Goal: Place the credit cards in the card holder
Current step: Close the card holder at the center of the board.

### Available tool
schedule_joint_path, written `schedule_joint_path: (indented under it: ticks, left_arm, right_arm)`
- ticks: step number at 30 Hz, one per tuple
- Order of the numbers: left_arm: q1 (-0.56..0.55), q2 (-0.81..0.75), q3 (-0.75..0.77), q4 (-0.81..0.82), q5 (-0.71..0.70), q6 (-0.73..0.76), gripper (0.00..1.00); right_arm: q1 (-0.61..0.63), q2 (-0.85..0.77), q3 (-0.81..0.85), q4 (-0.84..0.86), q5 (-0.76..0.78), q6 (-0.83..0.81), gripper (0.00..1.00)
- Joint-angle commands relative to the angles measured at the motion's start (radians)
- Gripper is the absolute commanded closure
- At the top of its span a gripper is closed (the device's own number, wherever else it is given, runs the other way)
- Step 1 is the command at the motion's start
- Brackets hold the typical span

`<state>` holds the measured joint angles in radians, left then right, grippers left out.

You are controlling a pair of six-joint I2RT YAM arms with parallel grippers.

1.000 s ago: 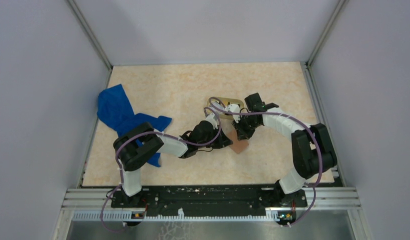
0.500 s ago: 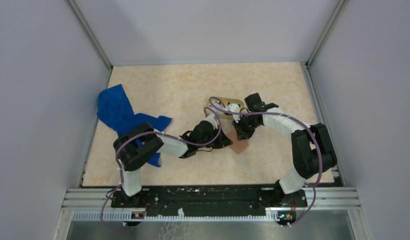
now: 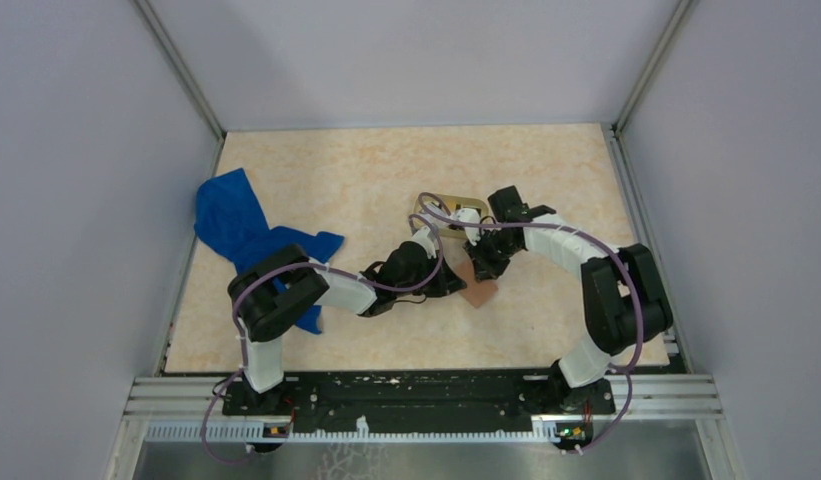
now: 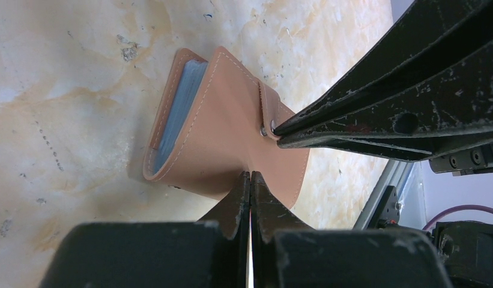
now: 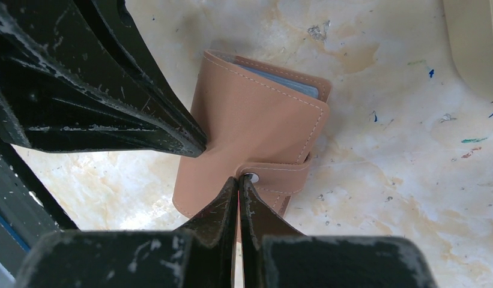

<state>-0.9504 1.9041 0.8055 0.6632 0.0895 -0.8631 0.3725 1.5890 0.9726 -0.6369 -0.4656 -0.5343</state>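
The salmon-tan card holder [image 3: 479, 293] lies folded on the table, with its strap wrapped over the cover and a grey-blue inner face showing at its open edge [image 4: 175, 114]. My left gripper [image 4: 250, 174] is shut, its tips pressed against the card holder's cover [image 4: 226, 138]. My right gripper [image 5: 239, 178] is also shut, its tips resting at the metal snap on the strap [image 5: 274, 174]. Each wrist view shows the other gripper's fingers [image 4: 364, 108] [image 5: 105, 102] touching the card holder [image 5: 244, 114]. The credit cards are partly in view in the tan tray behind the grippers.
An oval tan tray [image 3: 436, 201] sits just behind the grippers, and its pale rim [image 5: 472, 48] shows in the right wrist view. A blue cloth [image 3: 236, 225] lies at the left, partly under the left arm. Grey walls enclose the table.
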Motion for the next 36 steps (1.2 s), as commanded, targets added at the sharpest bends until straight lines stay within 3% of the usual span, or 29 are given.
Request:
schedule_joint_path:
  ticks: [1, 23, 27, 29, 34, 36]
  left_arm:
    - [0.002, 0.031, 0.012, 0.001, 0.013, 0.007, 1.0]
    - [0.002, 0.024, -0.003, 0.015, 0.01, 0.009, 1.0]
    - [0.007, 0.003, -0.008, 0.015, 0.019, 0.029, 0.97]
    - [0.011, -0.033, -0.028, 0.025, 0.016, 0.053, 0.84]
    - [0.015, -0.21, -0.073, -0.017, -0.002, 0.171, 0.57]
    - [0.015, -0.302, -0.082, -0.074, -0.011, 0.254, 0.46]
  right_arm:
    - [0.033, 0.052, 0.006, 0.002, 0.006, 0.018, 1.0]
    - [0.021, 0.102, 0.024, 0.017, 0.026, 0.061, 1.0]
    - [-0.037, -0.029, 0.026, 0.013, -0.097, 0.037, 0.67]
    - [-0.062, -0.101, 0.026, -0.005, -0.164, 0.012, 0.57]
    - [-0.164, -0.282, 0.025, -0.015, -0.227, -0.05, 0.46]
    - [-0.233, -0.372, 0.007, 0.036, -0.218, -0.055, 0.34]
